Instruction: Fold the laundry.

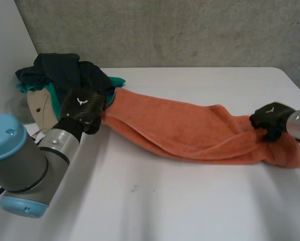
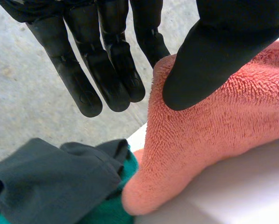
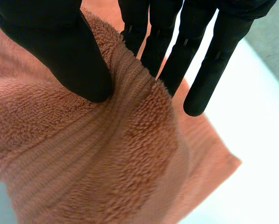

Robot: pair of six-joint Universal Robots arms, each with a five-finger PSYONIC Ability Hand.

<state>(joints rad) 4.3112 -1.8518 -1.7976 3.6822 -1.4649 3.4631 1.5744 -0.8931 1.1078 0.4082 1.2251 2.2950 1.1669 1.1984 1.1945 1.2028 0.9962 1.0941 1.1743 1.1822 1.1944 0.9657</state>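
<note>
An orange towel [image 1: 190,130] lies stretched in a long, bunched band across the white tabletop [image 1: 165,206], running from the far left corner toward the right edge. My left hand [image 1: 82,106] has the towel's left end. In the left wrist view its thumb presses the terry against straight fingers, pinching it. My right hand [image 1: 270,116] has the right end, just beside the tabletop's right edge, with the thumb on top, the fingers behind the hem, and the cloth clamped between them.

A heap of other laundry [image 1: 64,73] sits at the far left corner: a dark garment over something teal, with a beige piece beneath. The towel's left end touches this heap.

I judge the step in hand to be drawing the towel out taut before folding. The next move calls for opening the band to its full width and laying it flat. The near half of the tabletop is bare and gives room. The right edge is close, and the heap could snag.
</note>
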